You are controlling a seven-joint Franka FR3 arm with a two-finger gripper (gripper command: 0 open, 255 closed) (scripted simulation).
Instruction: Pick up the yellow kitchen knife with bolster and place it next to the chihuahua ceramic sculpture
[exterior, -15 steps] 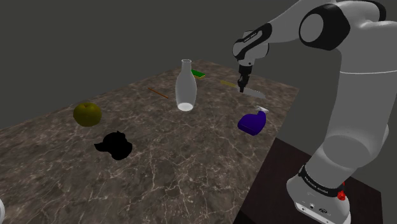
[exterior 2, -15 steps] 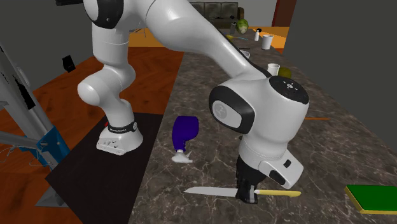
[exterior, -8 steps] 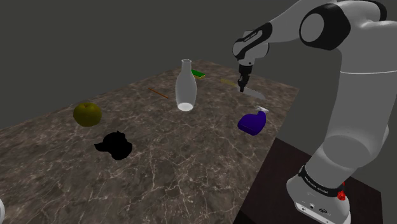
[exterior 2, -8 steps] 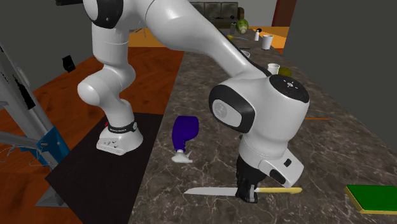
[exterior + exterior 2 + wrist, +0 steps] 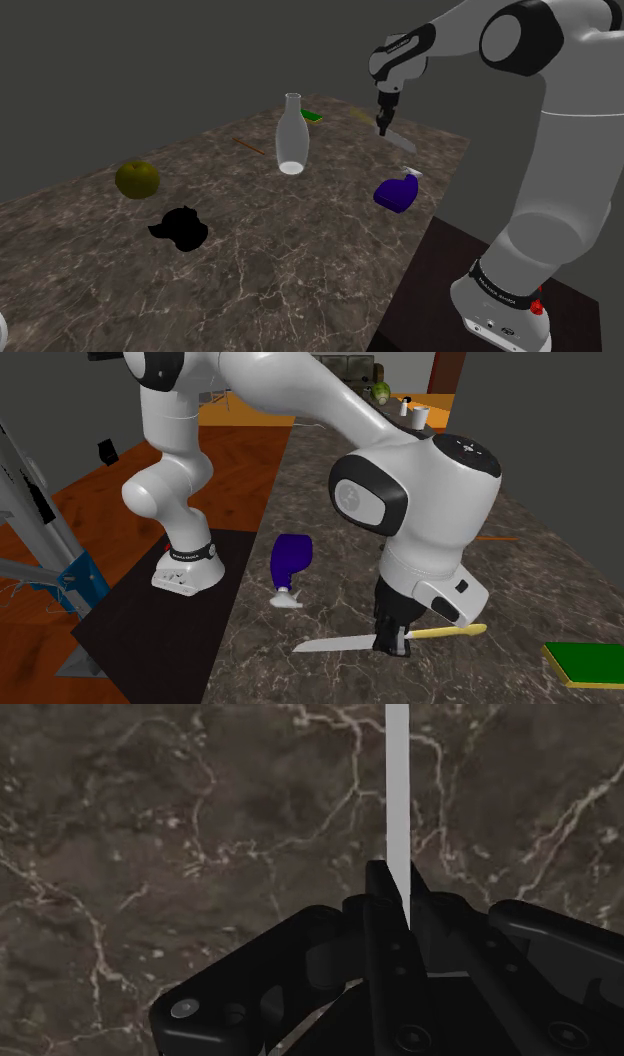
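at the lower middle of the second exterior view, my black fingers (image 5: 390, 639) are clamped on the yellow-handled, pale-bladed kitchen knife (image 5: 335, 644), its handle end tilted up over the dark marbled worktop (image 5: 520, 572). well apart, at the shoulder view's lower left, sits the black dog-shaped sculpture (image 5: 180, 228).

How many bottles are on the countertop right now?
2: a tall pale bottle upright near the middle, and a purple spray bottle lying near the edge by the stand. The arm may hide others.
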